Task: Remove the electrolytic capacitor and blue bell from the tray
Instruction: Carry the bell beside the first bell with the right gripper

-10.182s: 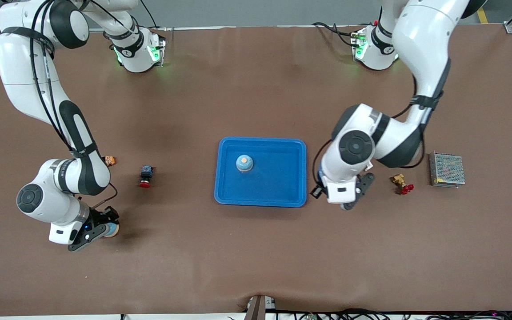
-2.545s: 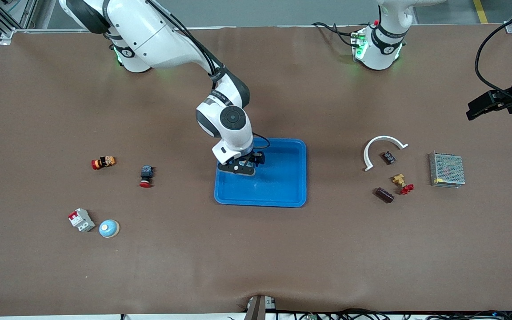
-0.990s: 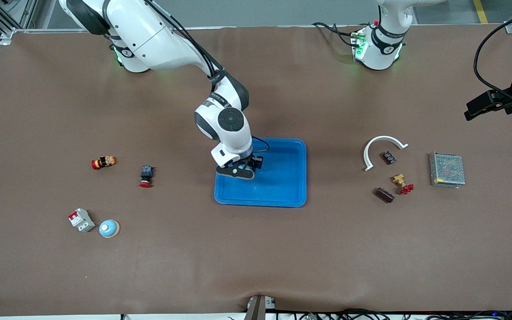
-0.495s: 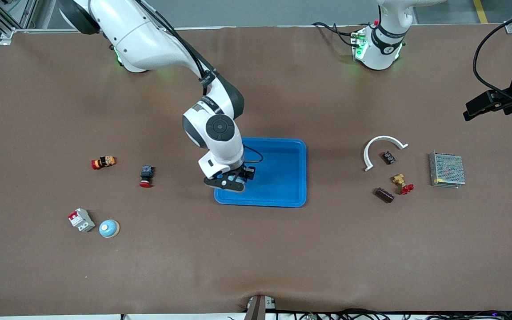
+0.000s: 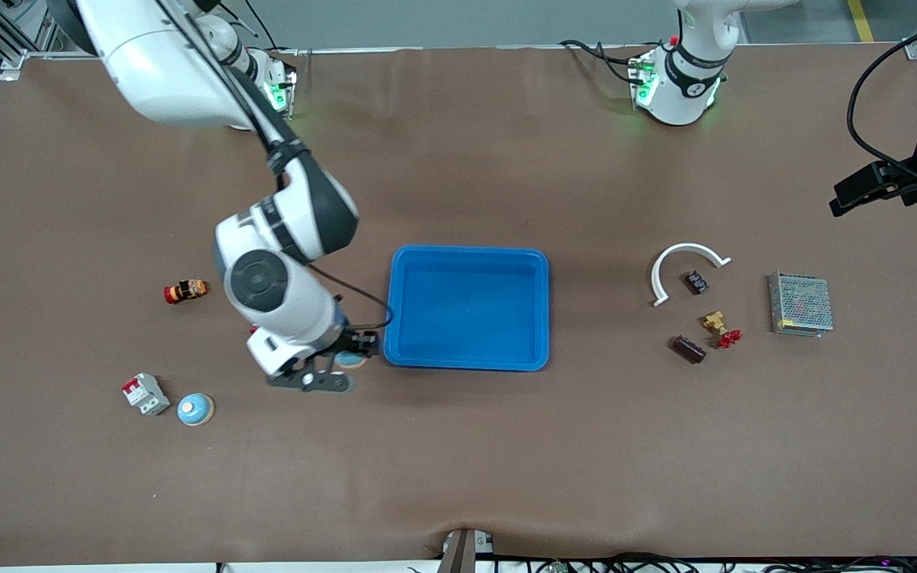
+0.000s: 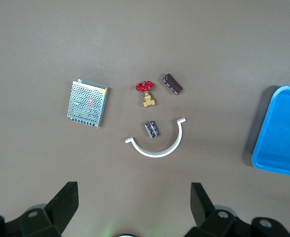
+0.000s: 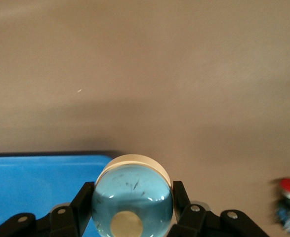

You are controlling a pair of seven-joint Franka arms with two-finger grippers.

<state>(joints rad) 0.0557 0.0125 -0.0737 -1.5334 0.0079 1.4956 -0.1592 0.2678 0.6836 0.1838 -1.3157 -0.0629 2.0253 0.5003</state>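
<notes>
1. The right gripper has its jaws clamped on the small blue dome-shaped metal bell with a brass button, one finger on each flank of the dome; it hangs over the brown counter just off the tray's corner at the right arm's end.
2. The left gripper has its jaws spread wide and holds nothing. It waits high over the left arm's end of the counter.
3. Handling, as a judgement: the bell looks rigid, light and glossy. Its curved sides give the fingers little flat surface, so it could slip or rotate. The present hold low across the widest part of the dome seems the safest.
4. The bright blue shallow rectangular plastic tray with a raised rim sits mid-counter and shows nothing inside.
5. The dark brown cylindrical electrolytic capacitor lies on the counter toward the left arm's end, out of the tray. Beside it are a brass valve with a red handwheel, a white plastic half-ring, a small dark component and a perforated metal power supply box.
6. Toward the right arm's end lie a second blue bell, a white and red circuit breaker and a small orange and red cylindrical part.
</notes>
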